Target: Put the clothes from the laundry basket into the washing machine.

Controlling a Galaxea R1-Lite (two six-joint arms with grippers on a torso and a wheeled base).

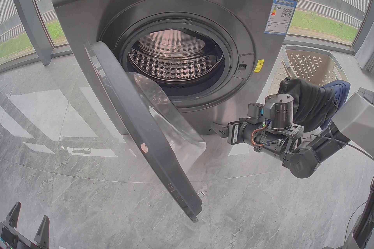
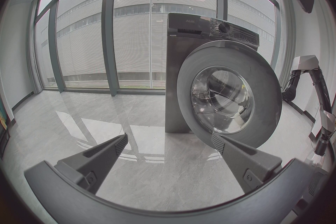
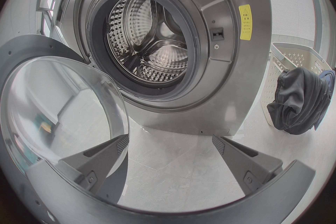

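Grey marbled floor (image 1: 78, 183) runs up to tall windows (image 2: 87, 25), and on it we see the washing machine (image 1: 249, 28) with its round door (image 1: 128, 106) swung wide on the left hinge. Our right arm comes in low from the right, bent at the elbow, its forearm lying nearly level and its wrist aimed at the lower front panel of the machine. The right gripper (image 3: 169, 140) has its two fingers spread wide with nothing between them. Just ahead of it and above lies the open mouth of the steel drum (image 3: 147, 42), in which we see no clothes. The glass bowl of the door hangs on its left. Behind the gripper and off to its right stands the pale laundry basket (image 1: 311, 63), beside the machine's right flank. A dark garment (image 1: 311, 102) is draped over the basket's near rim, with a blue garment (image 1: 341, 92) tucked against its far side; both are well apart from the fingers. Our left gripper (image 2: 169, 139) sits low at the left, fingers parted and holding nothing. The machine is well ahead of it, with the door's outer face turned toward it.
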